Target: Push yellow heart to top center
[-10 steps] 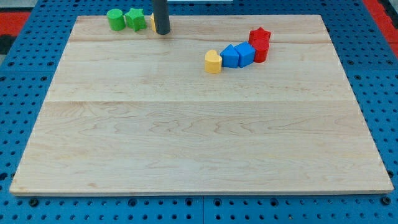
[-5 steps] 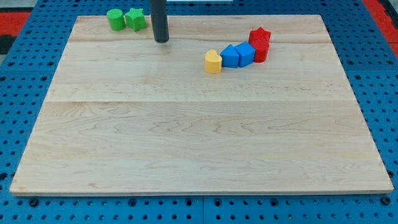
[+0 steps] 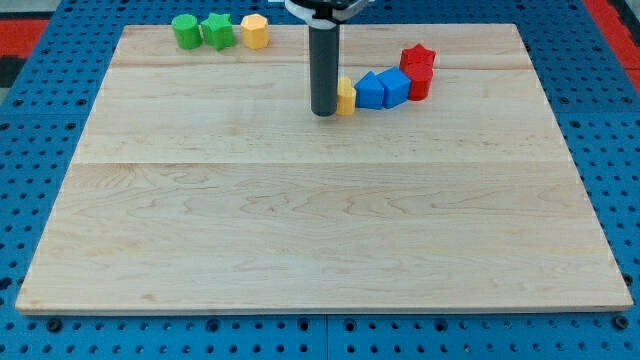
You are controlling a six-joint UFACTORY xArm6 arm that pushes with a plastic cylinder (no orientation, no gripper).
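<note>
The yellow heart (image 3: 347, 98) lies on the wooden board (image 3: 320, 220) right of centre near the view's top, partly hidden behind my rod. My tip (image 3: 323, 112) stands on the board just left of the heart, touching or nearly touching its left side. Two blue blocks (image 3: 382, 89) sit directly right of the heart, in a row with it. A red star (image 3: 419, 56) and a red block (image 3: 421, 82) sit at the right end of that row.
At the view's top left stand a green cylinder (image 3: 185, 30), a green star (image 3: 217, 30) and a yellow hexagon block (image 3: 255, 31) in a row. A blue pegboard surrounds the board.
My tip has moved from the top left, beside the yellow hexagon block, right and down to the yellow heart's left side. The hexagon is now uncovered. No block has visibly moved.
</note>
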